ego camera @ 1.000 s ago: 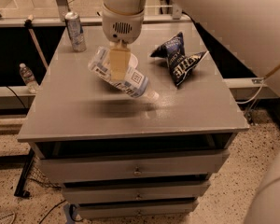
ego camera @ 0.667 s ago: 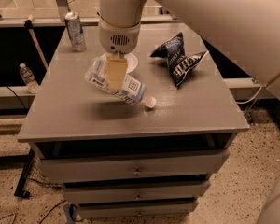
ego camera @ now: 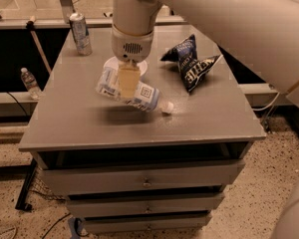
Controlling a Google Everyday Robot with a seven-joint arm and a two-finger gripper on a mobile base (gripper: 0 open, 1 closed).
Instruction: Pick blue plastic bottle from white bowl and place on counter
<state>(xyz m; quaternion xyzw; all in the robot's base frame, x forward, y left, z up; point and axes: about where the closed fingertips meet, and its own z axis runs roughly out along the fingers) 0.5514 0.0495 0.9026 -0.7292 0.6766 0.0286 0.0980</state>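
Observation:
The blue plastic bottle (ego camera: 139, 94) lies sideways, clear with a pale blue-and-white label and its white cap pointing right. My gripper (ego camera: 128, 83) is shut on the bottle's middle and holds it low over the grey counter (ego camera: 79, 123), in front of the white bowl (ego camera: 111, 63). The bowl sits behind the gripper, mostly hidden by the arm, with only its rim showing.
A silver can (ego camera: 80, 33) stands at the counter's back left. A dark blue chip bag (ego camera: 192, 63) lies at the back right. A small water bottle (ego camera: 29, 82) stands on a ledge left of the cabinet. Three drawers (ego camera: 144, 182) are below.
The gripper has lowered the bottle slightly toward the counter, in front of the bowl.

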